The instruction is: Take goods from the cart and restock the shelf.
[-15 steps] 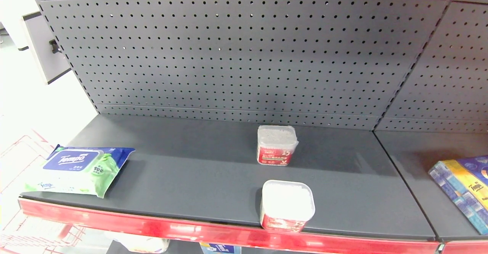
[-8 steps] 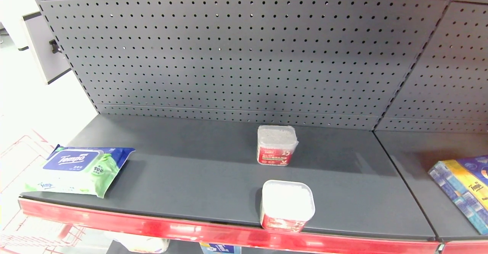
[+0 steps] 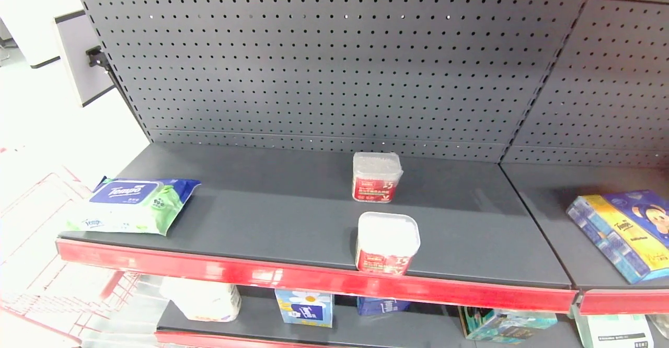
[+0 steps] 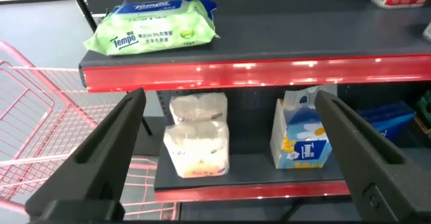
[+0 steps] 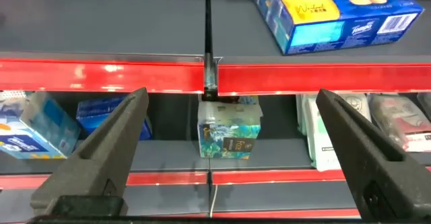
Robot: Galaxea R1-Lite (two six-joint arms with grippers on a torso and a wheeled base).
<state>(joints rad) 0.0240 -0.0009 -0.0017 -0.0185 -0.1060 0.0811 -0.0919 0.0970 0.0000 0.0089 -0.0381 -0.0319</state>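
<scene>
Dark grey across the shelf point(image 3: 261, 222), with a glossy red strip point(image 3: 313, 277) along the near edge. Same grey on the back panel point(image 3: 313, 66), dotted with even rows of small holes. Green and white on the wipes pack point(image 3: 133, 205) at the left, blue label on top. White tops and red labels on the near tub point(image 3: 387, 242) and the far tub point(image 3: 376, 176). Blue and yellow on the box point(image 3: 622, 233) at the right, with a cartoon figure. Red wire on the cart point(image 3: 47, 264). Blue and white with a daisy on the tissue box point(image 3: 304, 306) below.
</scene>
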